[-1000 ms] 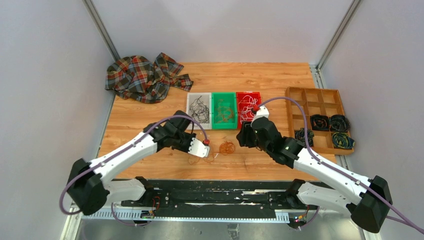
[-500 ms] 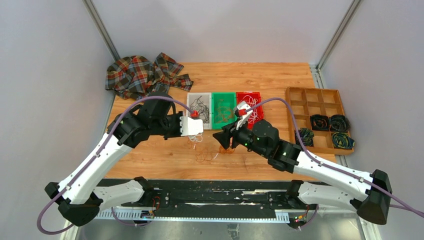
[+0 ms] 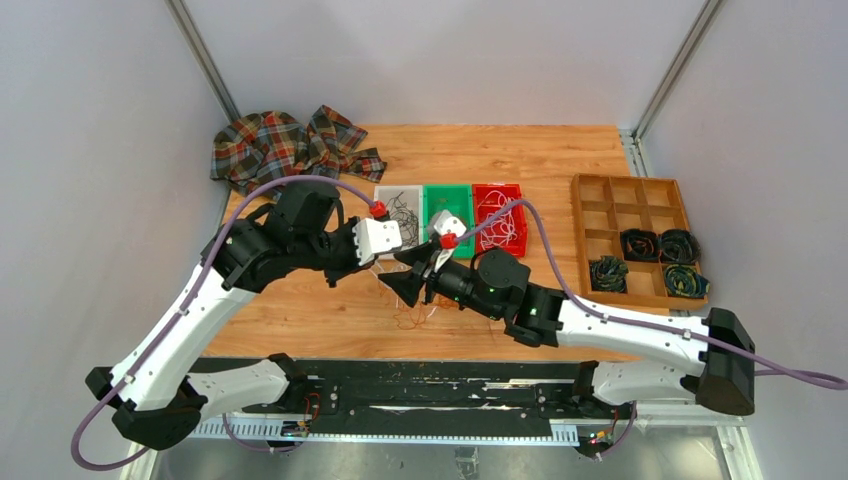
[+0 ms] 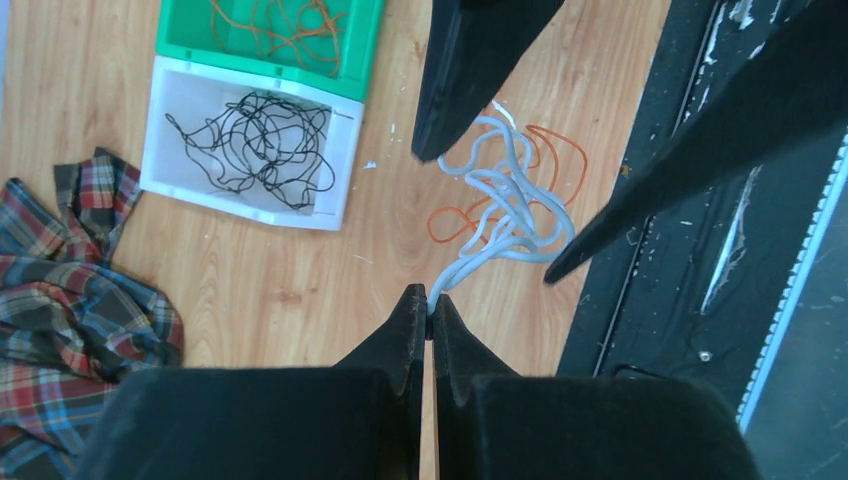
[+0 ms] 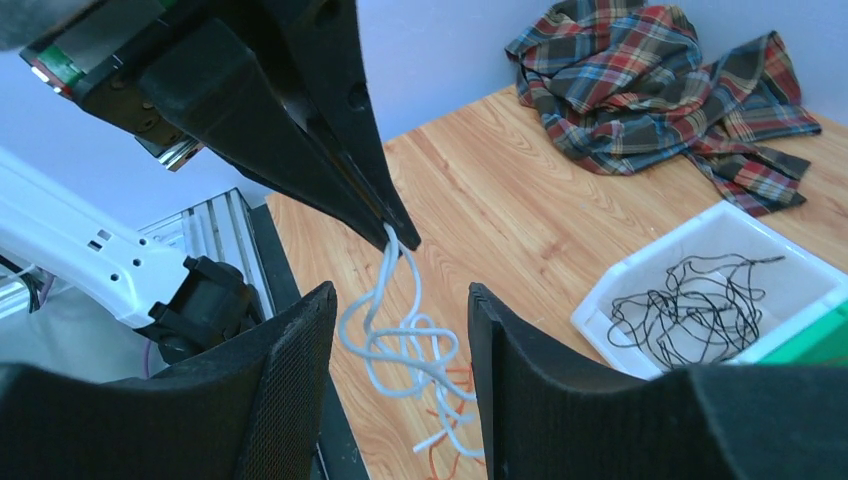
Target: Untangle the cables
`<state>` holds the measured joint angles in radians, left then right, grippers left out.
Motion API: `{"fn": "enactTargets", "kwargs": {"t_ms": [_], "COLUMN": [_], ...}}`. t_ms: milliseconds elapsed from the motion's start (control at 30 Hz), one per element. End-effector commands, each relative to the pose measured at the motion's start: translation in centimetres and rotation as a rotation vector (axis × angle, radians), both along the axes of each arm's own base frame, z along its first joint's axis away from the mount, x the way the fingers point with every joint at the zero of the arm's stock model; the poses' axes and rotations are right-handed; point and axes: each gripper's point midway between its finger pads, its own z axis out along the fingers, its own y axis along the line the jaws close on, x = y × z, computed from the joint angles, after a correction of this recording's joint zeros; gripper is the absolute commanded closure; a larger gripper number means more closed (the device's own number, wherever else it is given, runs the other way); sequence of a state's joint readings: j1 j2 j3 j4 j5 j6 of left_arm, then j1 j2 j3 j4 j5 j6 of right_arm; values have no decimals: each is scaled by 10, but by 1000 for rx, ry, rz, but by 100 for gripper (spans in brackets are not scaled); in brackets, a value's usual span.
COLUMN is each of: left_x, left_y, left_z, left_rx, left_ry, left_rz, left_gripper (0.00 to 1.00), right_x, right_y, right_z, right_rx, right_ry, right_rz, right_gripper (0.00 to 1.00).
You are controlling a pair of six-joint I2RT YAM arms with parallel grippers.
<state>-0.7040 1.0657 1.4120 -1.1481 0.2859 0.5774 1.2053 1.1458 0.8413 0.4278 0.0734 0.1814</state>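
White cable [image 4: 510, 200] hangs limp and light from your left pincer [image 4: 428, 312], clenched on a bend of it; right pincer [image 5: 400, 292] gapes around it. Take a lower loop.

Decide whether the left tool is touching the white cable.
Touching. The left wrist view shows the left tool clamped on the white cable, at a bend.

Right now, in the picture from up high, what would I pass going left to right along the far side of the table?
Plaid cloth → white bin → green bin → red bin → wooden tray.
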Motion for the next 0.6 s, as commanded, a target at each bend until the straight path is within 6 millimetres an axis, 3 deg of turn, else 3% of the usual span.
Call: {"fn": "enactTargets", "kwargs": {"t_ms": [0, 167, 367, 467, 567], "left_x": [-10, -14, -23, -27, -31], "left_y": [-4, 0, 5, 7, 5], "left_z": [11, 13, 18, 19, 19], "left_rx": [-48, -45, -39, -41, -51], "left_ry": [49, 42, 30, 29, 40], "left_rz": [12, 6, -26, -42, -61], "left_gripper": [100, 99, 100, 100, 100], "right_x": [-2, 15, 35, 37, 35], "right_y": [17, 19, 3, 0, 5], "right_z": [31, 15, -10, -16, -10], "right_rx": [60, -1, -103, -147, -144], "right_ry": [-91, -79, -117, -137, -154], "right_rz": [14, -76, -199, -212, -192], "right_gripper": [49, 53, 70, 68, 59]}}
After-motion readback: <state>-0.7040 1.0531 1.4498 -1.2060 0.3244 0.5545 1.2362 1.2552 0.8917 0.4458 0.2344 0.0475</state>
